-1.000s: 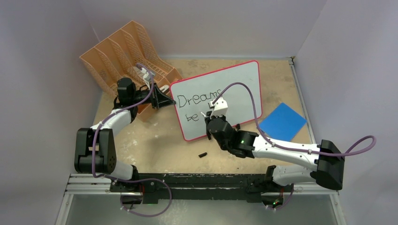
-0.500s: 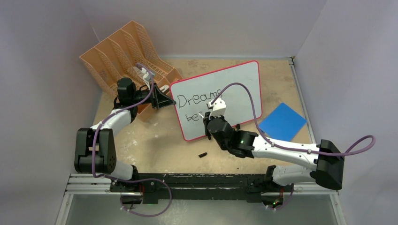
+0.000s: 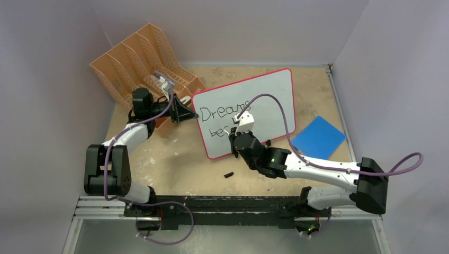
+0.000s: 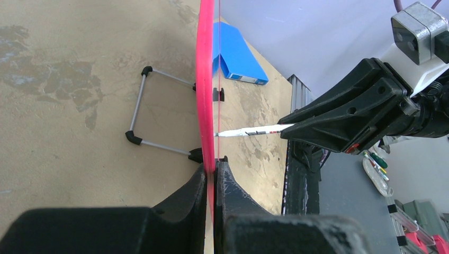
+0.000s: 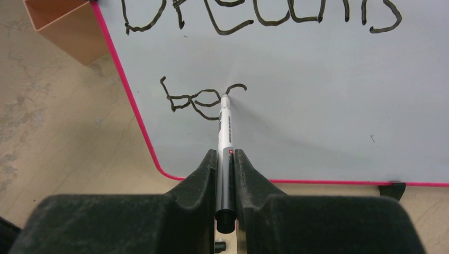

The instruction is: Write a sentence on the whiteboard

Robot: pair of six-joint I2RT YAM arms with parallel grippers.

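The whiteboard (image 3: 270, 95) with its red-pink frame stands tilted on the table. The sentence (image 3: 225, 112) reads "Dreams" on the first line, with "bec" begun below it (image 5: 204, 98). My left gripper (image 3: 195, 115) is shut on the whiteboard's left edge (image 4: 205, 79) and holds it. My right gripper (image 3: 234, 133) is shut on a white and black marker (image 5: 226, 132). The marker's tip touches the board at the "c". The marker also shows in the left wrist view (image 4: 254, 131), pressed against the board's face.
An orange file organiser (image 3: 140, 58) stands at the back left, behind my left arm. A blue square pad (image 3: 319, 136) lies right of the board. A black marker cap (image 3: 229, 174) lies on the table in front of the board. The board's wire foot (image 4: 138, 111) rests on the table.
My right gripper has moved the marker slightly left and down on the board, and the second line has grown from "be" to "bec". The left arm has not moved.
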